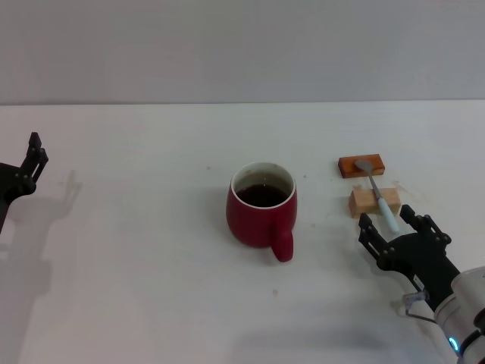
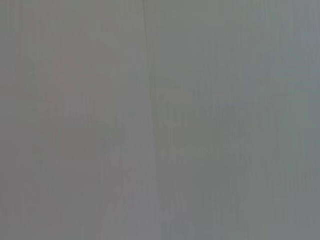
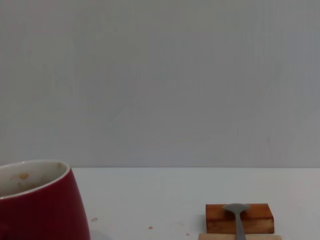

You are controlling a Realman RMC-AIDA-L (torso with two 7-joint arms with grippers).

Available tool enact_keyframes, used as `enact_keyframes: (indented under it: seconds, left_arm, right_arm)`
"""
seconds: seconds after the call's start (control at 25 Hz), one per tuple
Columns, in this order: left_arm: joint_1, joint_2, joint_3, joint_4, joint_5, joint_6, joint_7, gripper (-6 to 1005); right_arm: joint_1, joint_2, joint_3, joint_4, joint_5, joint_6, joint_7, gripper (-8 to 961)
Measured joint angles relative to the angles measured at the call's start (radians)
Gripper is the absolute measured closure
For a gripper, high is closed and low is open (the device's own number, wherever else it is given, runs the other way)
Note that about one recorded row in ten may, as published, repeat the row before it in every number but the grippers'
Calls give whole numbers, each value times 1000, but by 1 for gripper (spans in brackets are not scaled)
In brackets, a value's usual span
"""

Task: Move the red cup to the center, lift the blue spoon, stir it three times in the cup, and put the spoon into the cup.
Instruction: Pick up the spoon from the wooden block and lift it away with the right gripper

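orange-brown block (image 1: 361, 165) lies on white table (image 1: 136, 250), tan wooden block (image 1: 373, 202) just in front.

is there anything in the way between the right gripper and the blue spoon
Nothing visible does. In the head view the open right gripper sits just at the near end of the blue spoon, whose handle tip lies between its fingers. The spoon rests across the tan block and orange-brown block.

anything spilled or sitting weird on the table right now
Nothing is spilled in bulk. The red cup stands upright with dark liquid inside. A few small brownish specks dot the table near it. The blue spoon lies propped across the orange-brown block and tan block, apparently on purpose. The right gripper has open jaws around the near end of its handle.
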Motion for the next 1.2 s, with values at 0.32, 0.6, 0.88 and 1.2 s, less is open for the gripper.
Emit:
enact_keyframes:
  seconds: [0.32,0.6,0.88,1.2]
  left_arm:
    - [0,0,0,0,0,-1,0,159]
    - [0,0,0,0,0,-3,0,159]
    - [0,0,-1,0,0,-4,0,159]
    - [-3,0,-2,0,0,-4,0,159]
  right_arm:
    - [9,-1,2,0,1,1,0,276]
    - [9,-3,0,0,3,2,19,282]
    - [18,-5,-3,-15,3,4,36,461]
    - [26,-3,-2,-21,3,17,37,463]
